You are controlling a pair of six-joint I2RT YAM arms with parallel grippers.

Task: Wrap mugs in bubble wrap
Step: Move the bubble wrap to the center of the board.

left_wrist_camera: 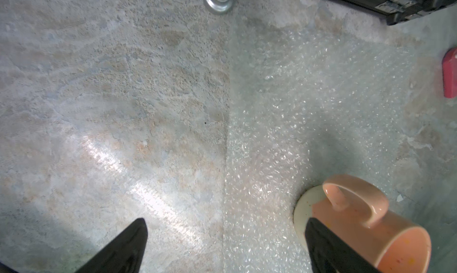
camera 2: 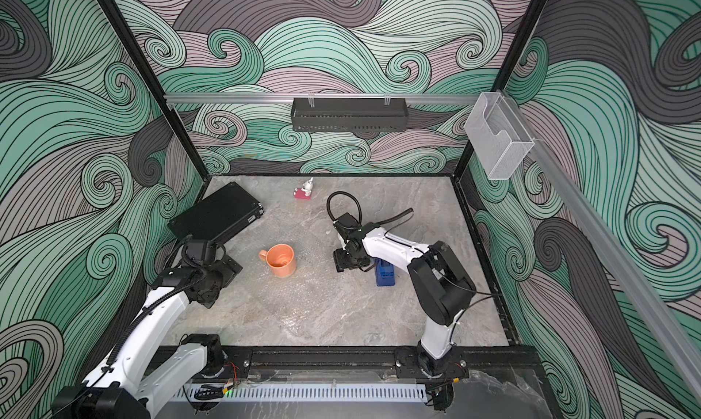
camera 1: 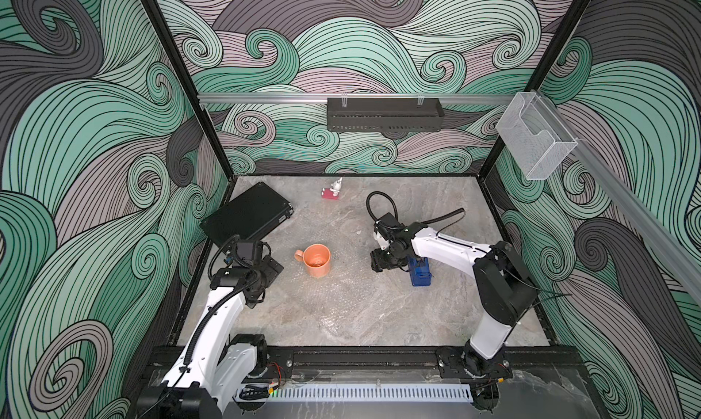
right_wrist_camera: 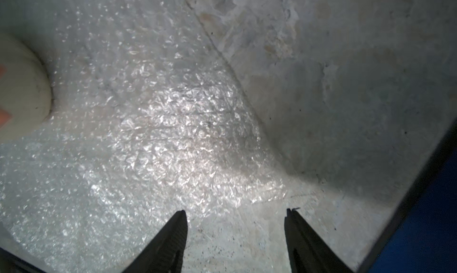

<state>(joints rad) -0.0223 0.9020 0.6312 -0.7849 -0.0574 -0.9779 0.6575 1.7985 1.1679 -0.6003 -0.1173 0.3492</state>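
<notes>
The mug [camera 1: 317, 260] is standing upright on the flat bubble wrap [camera 1: 341, 284], mid-frame in a top view. The left gripper [left_wrist_camera: 226, 234] and right gripper [right_wrist_camera: 235, 224] are hanging spread, both empty.

Top views high, looking down at whole table [camera 1: 474, 322], wrist views close, sharing bubble wrap [right_wrist_camera: 148, 123]

Mug [camera 1: 317, 259] stood upright mid-counter [camera 1: 417, 322] on bubble wrap [left_wrist_camera: 296, 98], sole obstacle between left gripper [left_wrist_camera: 225, 221] and right gripper [right_wrist_camera: 235, 210]. Blue tape dispenser [camera 1: 420, 276] crowded right gripper's outer side. Black case [camera 1: 246, 214] filled far left corner. Figurine [camera 1: 333, 191] sat near back edge. Front strip of counter lay open.
</notes>
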